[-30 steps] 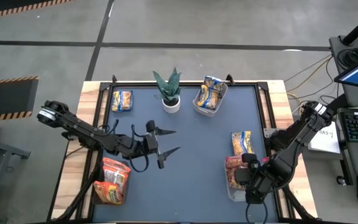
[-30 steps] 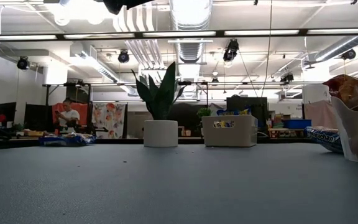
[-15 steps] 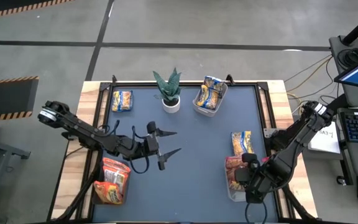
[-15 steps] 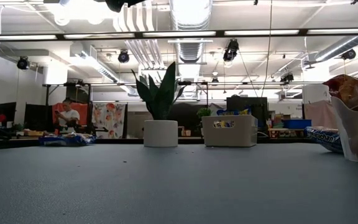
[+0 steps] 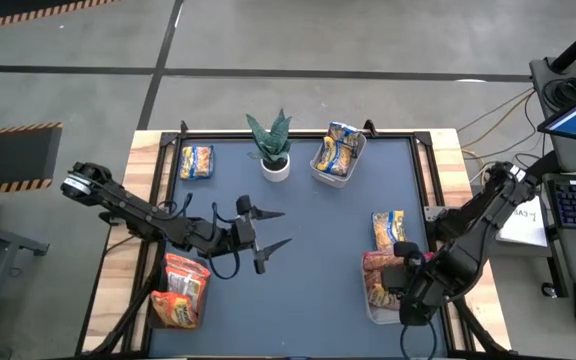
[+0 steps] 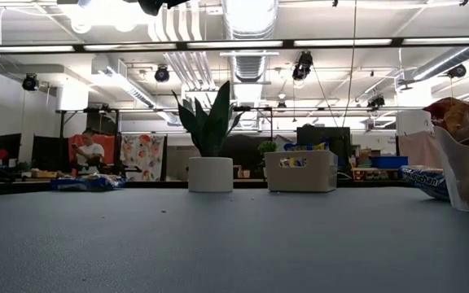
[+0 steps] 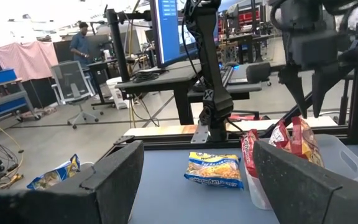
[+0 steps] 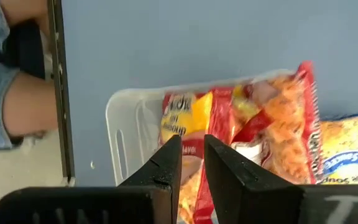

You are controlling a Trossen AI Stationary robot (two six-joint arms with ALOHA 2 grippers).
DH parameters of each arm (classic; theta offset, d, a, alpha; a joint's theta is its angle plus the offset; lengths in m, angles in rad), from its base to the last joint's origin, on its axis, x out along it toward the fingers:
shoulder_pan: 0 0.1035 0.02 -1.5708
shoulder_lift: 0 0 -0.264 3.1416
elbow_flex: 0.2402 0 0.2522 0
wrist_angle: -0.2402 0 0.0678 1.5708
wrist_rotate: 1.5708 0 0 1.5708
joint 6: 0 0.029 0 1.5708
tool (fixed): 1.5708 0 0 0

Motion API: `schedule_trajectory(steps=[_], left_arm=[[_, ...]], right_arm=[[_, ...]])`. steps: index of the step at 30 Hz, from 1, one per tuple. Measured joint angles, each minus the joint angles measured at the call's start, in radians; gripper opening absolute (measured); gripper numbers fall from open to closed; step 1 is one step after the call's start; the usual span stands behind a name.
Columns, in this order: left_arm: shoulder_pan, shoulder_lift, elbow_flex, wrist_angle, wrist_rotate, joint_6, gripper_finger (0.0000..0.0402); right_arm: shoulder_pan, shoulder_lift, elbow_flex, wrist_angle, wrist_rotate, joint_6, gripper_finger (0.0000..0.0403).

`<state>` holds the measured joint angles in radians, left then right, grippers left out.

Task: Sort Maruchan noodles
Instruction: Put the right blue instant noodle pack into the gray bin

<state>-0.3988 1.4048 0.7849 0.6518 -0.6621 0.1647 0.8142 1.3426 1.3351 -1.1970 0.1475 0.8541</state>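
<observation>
My right gripper [image 8: 191, 157] hovers over a clear bin [image 8: 122, 118] at the table's right near side, its fingers a narrow gap apart with nothing between them. Red-and-white noodle packets [image 8: 278, 124] stand in that bin [image 5: 371, 312]. A yellow-and-blue packet [image 5: 389, 229] lies flat on the table just beyond the bin. Another one [image 5: 196, 161] lies at the far left. My left gripper [image 5: 286, 227] waits open and level above the table's middle, holding nothing.
A potted plant [image 5: 272, 150] stands at the far middle. Beside it is a clear bin [image 5: 336, 157] of yellow-and-blue packets. A bin with orange-red packets [image 5: 180, 290] sits at the near left. A person's knees show beyond the table's near edge.
My right gripper has risen a little above the bin at the right near side. The packets in that bin have stayed where they were.
</observation>
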Motion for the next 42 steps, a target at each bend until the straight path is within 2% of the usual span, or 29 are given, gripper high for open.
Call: schedule_trajectory(steps=[5, 12, 16, 24, 28, 31, 36, 42], left_arm=[[0.0, 0.0, 0.0, -0.002, -0.001, 0.003, 0.0284], [0.0, -0.005, 0.002, -0.035, -0.009, 0.05, 0.0284], [0.006, -0.033, 0.005, -0.1, -0.01, 0.078, 0.0284], [0.038, -0.093, 0.005, -0.28, -0.015, 0.106, 0.0284], [0.046, -0.115, 0.0, -0.391, -0.078, 0.06, 0.0284], [0.046, -0.123, -0.025, -0.41, -0.096, 0.054, 0.0284], [0.062, -0.153, -0.077, -0.409, -0.097, 0.062, 0.0284], [0.096, -0.211, -0.123, -0.407, -0.1, 0.034, 0.0284]], right_arm=[[-0.036, -0.004, 0.041, -0.001, 0.12, 0.021, 0.0047], [-0.179, -0.002, 0.045, -0.003, 0.129, 0.065, 0.0028], [-0.279, 0.0, 0.044, -0.02, 0.095, 0.05, 0.0017], [-0.508, -0.006, 0.025, -0.164, 0.014, -0.043, 0.0009], [-0.62, -0.006, -0.024, -0.154, -0.016, -0.115, 0.0008], [-0.698, -0.006, -0.061, -0.151, -0.021, -0.166, 0.0008], [-0.815, -0.03, -0.16, -0.142, -0.118, -0.197, 0.0008], [-0.893, -0.095, -0.379, 0.011, -0.228, -0.194, 0.0008]])
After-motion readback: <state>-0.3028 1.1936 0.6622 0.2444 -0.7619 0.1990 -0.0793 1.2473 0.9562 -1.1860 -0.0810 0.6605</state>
